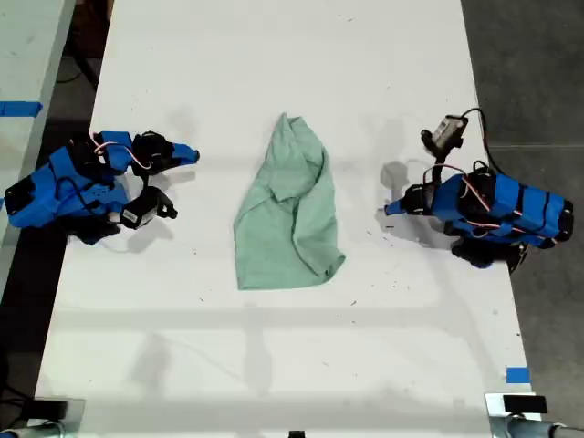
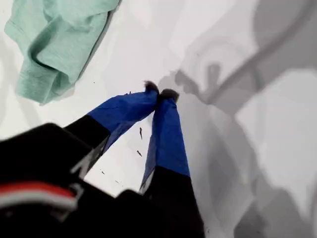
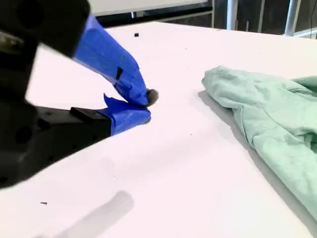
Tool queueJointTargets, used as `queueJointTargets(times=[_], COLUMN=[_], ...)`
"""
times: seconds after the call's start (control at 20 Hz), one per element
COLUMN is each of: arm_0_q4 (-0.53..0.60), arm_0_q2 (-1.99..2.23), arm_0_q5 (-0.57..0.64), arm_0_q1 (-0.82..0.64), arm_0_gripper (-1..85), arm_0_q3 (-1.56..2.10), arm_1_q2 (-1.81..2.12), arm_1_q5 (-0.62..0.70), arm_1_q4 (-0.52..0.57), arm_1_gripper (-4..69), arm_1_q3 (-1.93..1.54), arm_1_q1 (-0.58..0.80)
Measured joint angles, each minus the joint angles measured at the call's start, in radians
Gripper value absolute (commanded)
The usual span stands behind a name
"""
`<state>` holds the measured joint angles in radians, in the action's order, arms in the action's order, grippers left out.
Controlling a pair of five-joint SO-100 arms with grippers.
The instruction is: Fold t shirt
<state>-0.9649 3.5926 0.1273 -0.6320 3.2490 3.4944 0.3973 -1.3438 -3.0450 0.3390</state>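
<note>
Mint-green t shirt [image 1: 289, 208] crumpled on table [image 1: 274, 365], apart from fingertips of my first gripper [image 2: 159, 92] and my second gripper [image 3: 147, 105]; both closed, empty.

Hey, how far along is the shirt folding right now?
The t shirt lies bunched and roughly doubled over mid-table, not a neat fold. Nothing is in hand: my first gripper and my second gripper rest shut and empty, apart from it. Flattening and tidy folding remain.

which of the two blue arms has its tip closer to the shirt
The arm on the exterior view's right; its tip sits nearer the t shirt than the other arm does.
</note>
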Motion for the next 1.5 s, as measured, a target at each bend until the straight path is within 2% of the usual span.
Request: queueJointTargets(times=[0.35,0.45,0.55,1.15,1.35,1.45,1.5], arm_0_q4=[0.0,0.005,0.015,0.026,0.026,0.026,0.026], arm_0_q2=[0.0,0.0,0.0,0.0,0.0,0.0,0.0], arm_0_q5=[0.0,0.0,0.012,0.026,0.026,0.026,0.026], arm_0_q1=[0.003,0.003,0.003,0.034,0.034,0.034,0.034], arm_0_gripper=[-0.3,6.7,-0.3,-0.3,4.3,4.0,0.1], arm_0_q3=[0.0,0.0,0.0,0.0,0.0,0.0,0.0], arm_1_q2=[0.0,0.0,0.0,0.0,0.0,0.0,0.0], arm_1_q5=[0.0,0.0,0.0,0.0,-0.006,-0.006,-0.006], arm_1_q4=[0.0,0.0,0.0,0.0,0.0,0.0,0.0], arm_1_gripper=[1.6,1.6,1.6,1.6,1.6,1.6,1.6], arm_1_q3=[0.0,0.0,0.0,0.0,0.0,0.0,0.0], arm_1_q1=[0.0,0.0,0.0,0.0,0.0,0.0,0.0])
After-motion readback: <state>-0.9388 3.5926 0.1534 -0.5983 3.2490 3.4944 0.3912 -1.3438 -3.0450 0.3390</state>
